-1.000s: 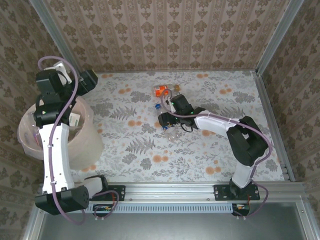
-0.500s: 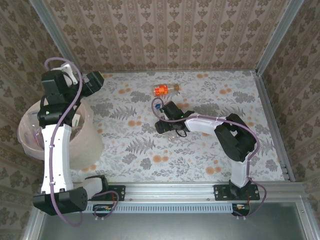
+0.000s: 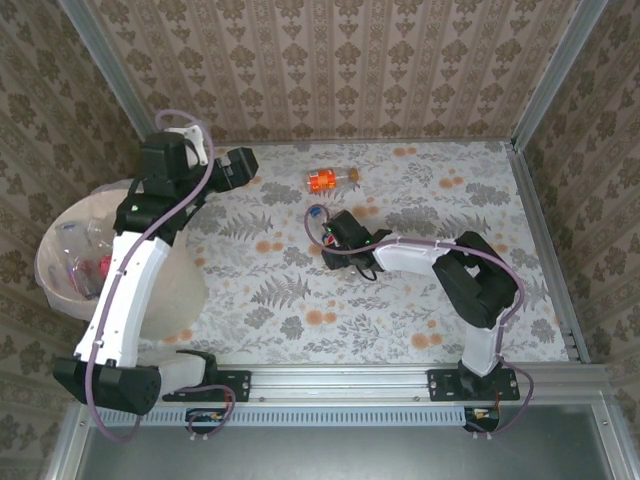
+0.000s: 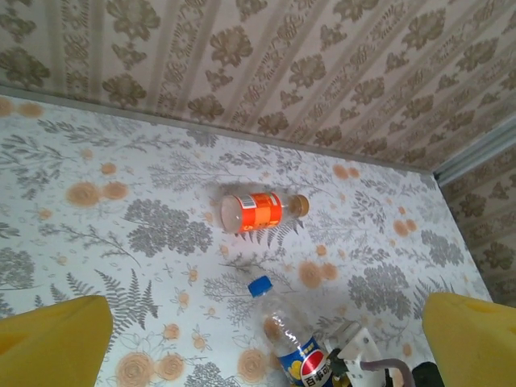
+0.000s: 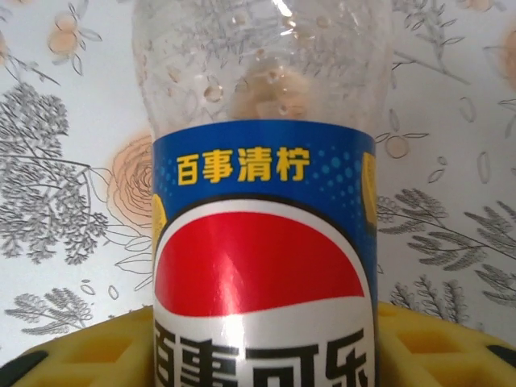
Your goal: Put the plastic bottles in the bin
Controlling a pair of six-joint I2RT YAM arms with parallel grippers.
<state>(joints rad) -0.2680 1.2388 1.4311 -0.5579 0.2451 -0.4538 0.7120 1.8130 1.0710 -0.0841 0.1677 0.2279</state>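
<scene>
A clear plastic bottle with a blue cap and a blue, red and white label (image 3: 322,228) lies on the floral table. My right gripper (image 3: 334,242) is closing on its labelled body; the yellow fingers (image 5: 89,355) are at both sides of the label (image 5: 262,201). A second bottle with an orange label (image 3: 327,180) lies farther back, on its side and apart from both grippers. My left gripper (image 3: 236,166) hangs open above the table's far left, its yellow fingers (image 4: 56,334) wide apart and holding nothing. It looks down on the orange bottle (image 4: 254,212) and the blue-capped one (image 4: 294,334). The pale pink bin (image 3: 176,292) stands at the left with several bottles inside.
Patterned walls enclose the table on the back and both sides, with metal posts at the corners. The left arm's white link crosses over the bin. A rail (image 3: 340,385) with both arm bases runs along the near edge.
The left arm has swung from over the bin to the right, out above the table. The right gripper has come down over the blue-labelled bottle and is closing on it.
</scene>
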